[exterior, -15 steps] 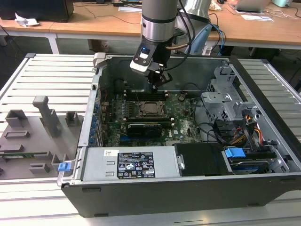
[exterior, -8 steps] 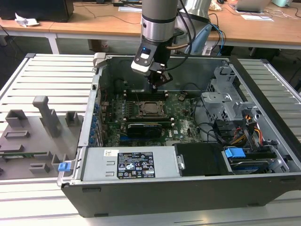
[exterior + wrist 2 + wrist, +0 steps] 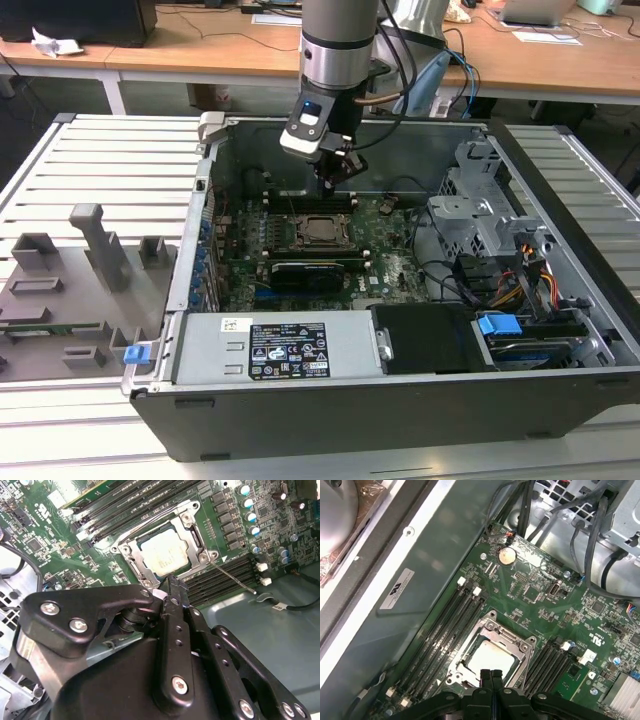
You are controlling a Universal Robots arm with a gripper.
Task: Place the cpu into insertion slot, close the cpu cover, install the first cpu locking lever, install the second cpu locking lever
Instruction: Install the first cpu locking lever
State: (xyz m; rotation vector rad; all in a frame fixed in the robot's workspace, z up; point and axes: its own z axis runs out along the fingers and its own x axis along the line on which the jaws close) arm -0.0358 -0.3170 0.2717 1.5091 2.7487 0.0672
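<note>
Nearest my cameras, the gripper [image 3: 491, 676] hangs close over the rim of the insertion slot [image 3: 318, 231]. Its jaws are pressed together on nothing, which I judge is meant to make one narrow tip for pushing rather than grasping. Just past it the one cpu [image 3: 487, 656] lies flat in the slot. Its silvery top shows through the window of the single cpu cover [image 3: 510, 636], which lies down over it to hold it in. I count two levers in the second wrist view. The first lever [image 3: 234, 577] angles out free beside the slot. The second lever [image 3: 155, 517] runs along the frame's far side, and I cannot tell whether it is latched. Beyond, two banks of memory slots [image 3: 445, 635] flank the slot on the green motherboard [image 3: 540, 595].
</note>
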